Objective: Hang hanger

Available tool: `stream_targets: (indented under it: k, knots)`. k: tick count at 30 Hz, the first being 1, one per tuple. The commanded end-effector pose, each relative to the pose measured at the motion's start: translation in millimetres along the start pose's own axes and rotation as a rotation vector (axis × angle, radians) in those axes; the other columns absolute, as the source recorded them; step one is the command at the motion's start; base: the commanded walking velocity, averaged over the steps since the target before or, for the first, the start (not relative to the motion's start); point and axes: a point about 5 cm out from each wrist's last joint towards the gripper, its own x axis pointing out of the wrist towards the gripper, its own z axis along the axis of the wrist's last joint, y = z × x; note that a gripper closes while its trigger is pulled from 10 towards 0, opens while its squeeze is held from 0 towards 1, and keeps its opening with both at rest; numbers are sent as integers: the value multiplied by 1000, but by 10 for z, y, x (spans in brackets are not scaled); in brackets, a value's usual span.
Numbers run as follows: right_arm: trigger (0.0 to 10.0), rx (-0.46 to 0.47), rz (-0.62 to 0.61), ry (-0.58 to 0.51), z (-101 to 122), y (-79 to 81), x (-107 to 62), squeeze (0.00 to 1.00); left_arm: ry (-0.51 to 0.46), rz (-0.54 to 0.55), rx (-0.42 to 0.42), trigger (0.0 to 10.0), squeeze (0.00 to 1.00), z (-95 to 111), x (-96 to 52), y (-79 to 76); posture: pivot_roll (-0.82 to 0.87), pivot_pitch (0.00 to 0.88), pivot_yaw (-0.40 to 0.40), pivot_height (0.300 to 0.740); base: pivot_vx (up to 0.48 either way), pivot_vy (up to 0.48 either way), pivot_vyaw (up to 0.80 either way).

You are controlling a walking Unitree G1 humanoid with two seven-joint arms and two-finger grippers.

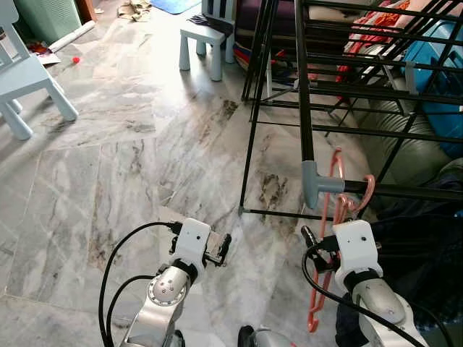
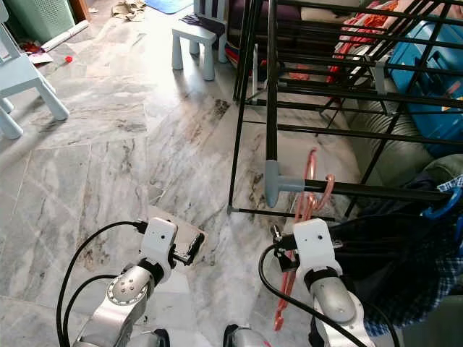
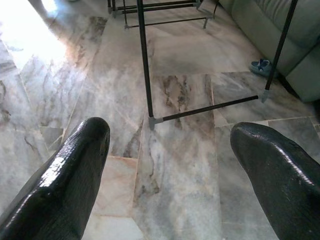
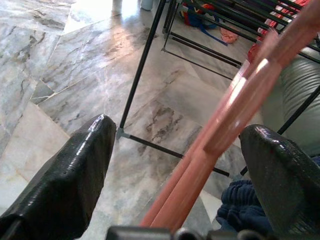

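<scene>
**Hanger hooked on the rack's near rail, both grippers spread**

In the left eye view I see the pink hanger (image 1: 336, 210) hooked over the nearest black rail of the drying rack (image 1: 304, 94), just beside the grey corner joint (image 1: 312, 184). Its body hangs down past my right arm towards the marble floor (image 1: 108, 181). My right gripper (image 1: 309, 238) sits just below that joint, close to the hanger. My left gripper (image 1: 221, 249) hovers above the floor, well apart from the rack's foot. A pale blue stool (image 1: 206, 43) stands further back, and a pale blue chair (image 1: 29, 79) sits at the left edge.

The right eye view shows the same layout; dark clothing (image 2: 391, 253) hangs over the near rail at the right.

In the left wrist view my left gripper's fingers (image 3: 65, 180) are spread wide with nothing between them, only floor and the rack's lower bar beyond.

In the right wrist view my right gripper's fingers (image 4: 70, 175) are also spread wide. The hanger's pink bars run between them, nearer one finger, and I cannot tell whether they touch it.
</scene>
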Motion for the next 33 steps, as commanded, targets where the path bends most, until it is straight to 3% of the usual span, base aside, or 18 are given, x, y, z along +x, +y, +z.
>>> stream_targets:
  k: [1, 13, 14, 15, 16, 17, 18, 33]
  knots:
    - [10000, 3, -28, 3, -18, -52, -17, 1000, -1, -7, 15, 10000, 0, 4, -12, -16, -8, 189, -63, 740, 0, 0, 0]
    - [10000, 22, -43, -61, 56, -64, -32, 965, -20, 10, 21, 10000, 0, 50, 21, -2, -19, 184, -55, 740, 0, 0, 0]
    - [10000, 24, -44, -63, 60, -66, -27, 620, -19, 9, 23, 10000, 0, 51, 27, -8, -20, 182, -55, 740, 0, 0, 0]
    - [10000, 25, -45, -64, 62, -68, -23, 620, -18, 8, 25, 10000, 0, 51, 31, -11, -20, 182, -55, 740, 0, 0, 0]
    - [10000, 24, -45, -66, 65, -70, -20, 522, -18, 8, 26, 10000, 0, 51, 35, -15, -20, 182, -55, 740, -274, 0, 0]
    - [10000, 23, -45, -68, 67, -71, -19, 522, -17, 8, 26, 10000, 0, 51, 37, -18, -20, 182, -55, 740, -274, 0, 0]
    - [10000, 19, -45, -71, 70, -72, -17, 0, -17, 6, 27, 10000, 0, 52, 42, -27, -23, 180, -56, 740, -398, 0, 0]
    - [10000, 12, -39, -72, 67, -67, -19, 0, -11, 11, 25, 10000, 0, 44, 46, -39, -25, 186, -62, 740, -405, 0, 0]
